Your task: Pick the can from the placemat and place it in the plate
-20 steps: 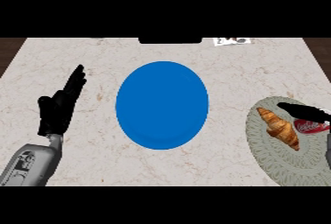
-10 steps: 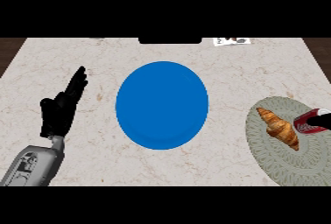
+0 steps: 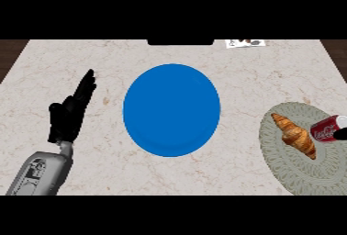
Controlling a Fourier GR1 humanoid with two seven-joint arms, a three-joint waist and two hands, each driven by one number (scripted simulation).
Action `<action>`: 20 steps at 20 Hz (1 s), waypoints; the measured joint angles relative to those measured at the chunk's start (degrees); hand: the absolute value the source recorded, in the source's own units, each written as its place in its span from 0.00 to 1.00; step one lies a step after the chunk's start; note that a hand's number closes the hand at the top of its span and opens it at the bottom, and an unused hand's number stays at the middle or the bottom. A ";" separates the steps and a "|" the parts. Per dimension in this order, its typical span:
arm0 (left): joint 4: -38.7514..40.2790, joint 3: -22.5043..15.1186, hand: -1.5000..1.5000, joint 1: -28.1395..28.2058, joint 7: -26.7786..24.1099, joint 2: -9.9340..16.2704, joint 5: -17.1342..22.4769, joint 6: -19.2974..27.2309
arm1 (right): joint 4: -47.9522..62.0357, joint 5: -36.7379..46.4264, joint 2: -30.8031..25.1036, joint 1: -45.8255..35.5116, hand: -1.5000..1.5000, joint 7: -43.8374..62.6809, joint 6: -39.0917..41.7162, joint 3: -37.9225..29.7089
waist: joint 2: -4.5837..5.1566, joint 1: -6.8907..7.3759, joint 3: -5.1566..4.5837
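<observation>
Red can [image 3: 327, 129] lies tipped on the grey placemat [image 3: 290, 161] at the counter's right edge, just beside a croissant [image 3: 295, 135]. Right hand [image 3: 341, 133]: only a dark sliver at the frame edge against the can; finger state cannot be told. Blue plate [image 3: 172, 109] sits mid-counter, bare marble counter [image 3: 237, 69] around it. Left hand [image 3: 70, 112] rests far left, fingers straight.

Lighting the bench [image 3: 169, 174] evenly and brightly, with no single source showing and no glare on the pale marble. Casting almost no shadows, even around the blue plate [image 3: 172, 110] or under the left hand [image 3: 68, 114]. Staying in focus across the view, with straight edges narrowing toward the top.
</observation>
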 measured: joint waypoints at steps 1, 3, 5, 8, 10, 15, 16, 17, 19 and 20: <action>-0.77 -0.20 0.50 0.19 0.60 -0.41 -0.22 -0.03 | 1.62 -0.03 0.09 -0.52 0.00 -0.59 0.63 -0.32 | 0.02 0.10 0.01; -0.69 0.55 0.50 -0.11 0.66 -0.42 -0.65 -0.46 | 2.35 0.62 1.18 0.09 0.00 -1.18 1.20 -0.29 | 0.03 0.12 0.02; -0.46 1.02 0.50 -0.53 0.83 -0.74 -0.86 -0.84 | 3.76 1.32 1.94 0.80 0.00 -1.91 1.93 0.03 | 0.04 0.13 0.02; -1.21 1.27 0.50 -0.83 1.68 -1.11 -1.25 -1.39 | 8.01 2.08 2.58 -0.18 0.00 -3.26 3.47 0.30 | 0.07 0.31 0.04; -1.89 1.76 0.50 0.05 1.79 -1.02 -1.36 -2.13 | 10.10 3.11 3.54 -0.82 0.00 -3.67 4.05 0.58 | 0.08 0.36 0.05; -1.63 3.62 0.50 0.06 1.63 -1.38 -2.21 -3.39 | 16.29 6.30 5.73 -1.85 0.00 -7.65 4.52 0.33 | 0.08 0.34 0.04; -2.40 3.49 0.50 0.61 1.86 -1.74 -2.56 -3.40 | 17.49 6.90 6.07 -1.94 0.00 -8.52 4.67 0.30 | 0.08 0.35 0.05; -2.61 3.32 0.50 1.48 1.19 -2.19 -3.02 -3.36 | 19.31 7.49 6.19 -2.45 0.00 -9.65 4.76 0.12 | 0.09 0.39 0.06; -2.17 4.48 0.50 1.08 1.34 -1.87 -2.88 -4.33 | 20.83 7.86 6.11 -2.03 0.00 -11.25 5.46 -0.86 | 0.09 0.30 0.07; -2.19 4.90 0.50 1.10 1.30 -1.98 -3.11 -4.59 | 20.04 8.01 6.44 -1.54 0.00 -10.84 6.05 -1.21 | 0.07 0.24 0.05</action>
